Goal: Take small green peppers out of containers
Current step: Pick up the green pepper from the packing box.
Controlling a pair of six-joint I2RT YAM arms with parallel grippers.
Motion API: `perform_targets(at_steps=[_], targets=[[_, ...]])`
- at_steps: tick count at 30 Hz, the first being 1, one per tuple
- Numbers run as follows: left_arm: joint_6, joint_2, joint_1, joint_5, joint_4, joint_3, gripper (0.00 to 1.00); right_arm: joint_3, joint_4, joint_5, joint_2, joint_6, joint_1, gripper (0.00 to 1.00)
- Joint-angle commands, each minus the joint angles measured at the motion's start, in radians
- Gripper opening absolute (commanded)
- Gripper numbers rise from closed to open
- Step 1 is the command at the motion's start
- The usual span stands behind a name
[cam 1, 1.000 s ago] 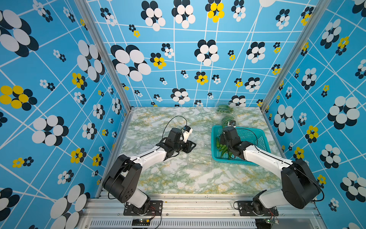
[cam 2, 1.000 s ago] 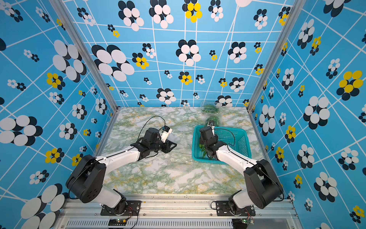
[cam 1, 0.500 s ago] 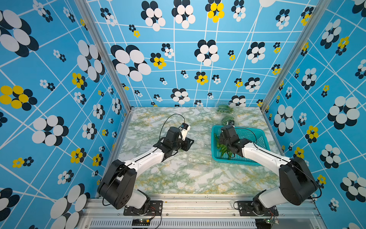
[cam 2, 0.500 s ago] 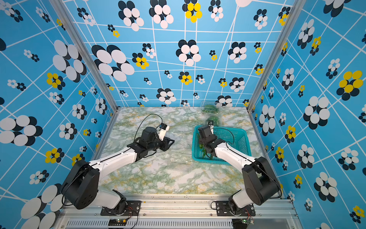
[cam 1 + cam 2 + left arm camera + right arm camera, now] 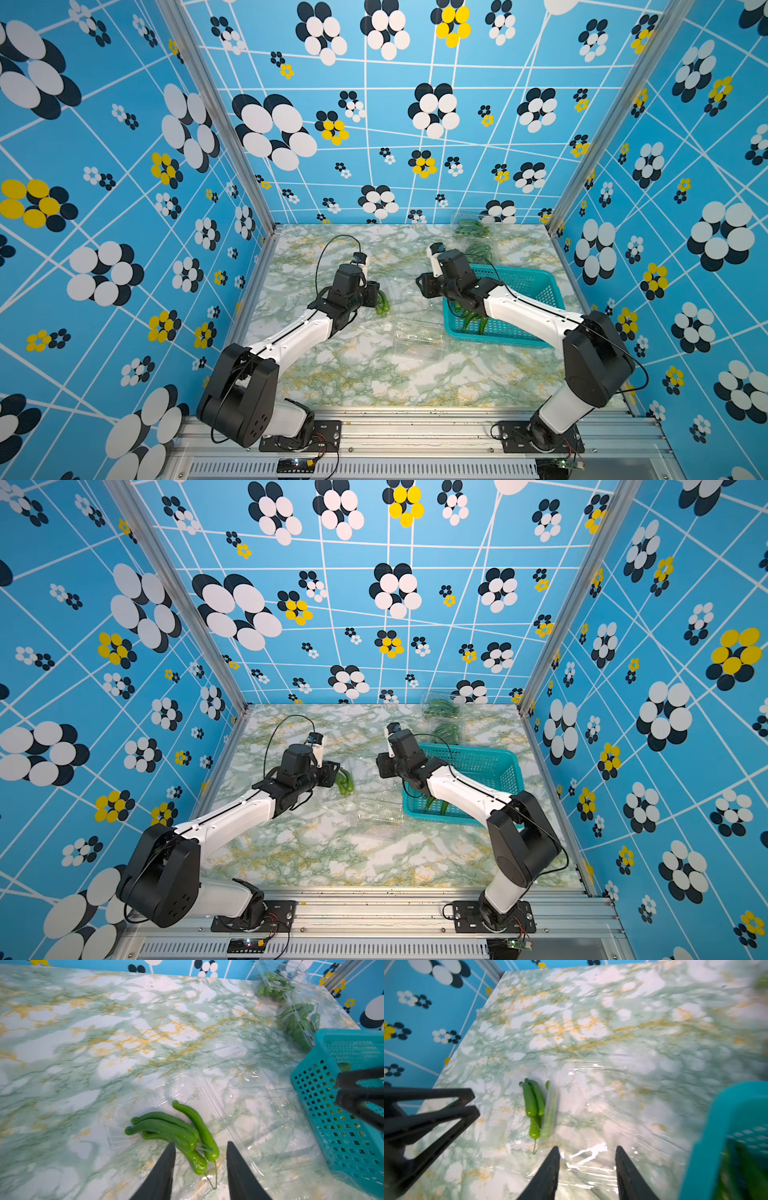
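Left wrist, claw (image 5: 200, 1144) spread, peppers (image 5: 166, 1128) below tips

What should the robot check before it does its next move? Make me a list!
1. Left gripper open: ok.
2. Peppers lie in an open box below its fingertips: ok.
3. Right gripper open and empty: ok.
4. The two grippers are apart: ok.
5. Basket has room: ok.
6. Every box emptied: not ok; the open box, the back box and the box behind the basket hold peppers.
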Motion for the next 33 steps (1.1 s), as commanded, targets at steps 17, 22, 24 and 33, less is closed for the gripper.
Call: perform_targets(at_steps=[17,22,24,33], targets=[[-0.169,0.038,0.163,-0.018,-0.085,-0.016,0.42,0.347,-0.177,-0.036,0.367,-0.252,0.149,0.37],[-0.171,0.033,0.164,0.007,-0.068,-0.022,0.42,0.427,-0.203,-0.031,0.408,-0.276,0.149,0.39],[-0.169,0.026,0.166,0.005,-0.07,-0.025,0.42,0.444,-0.213,-0.03,0.426,-0.279,0.149,0.4],[-0.173,0.027,0.169,0.016,-0.064,-0.027,0.42,0.548,-0.283,-0.027,0.538,-0.301,0.154,0.4]])
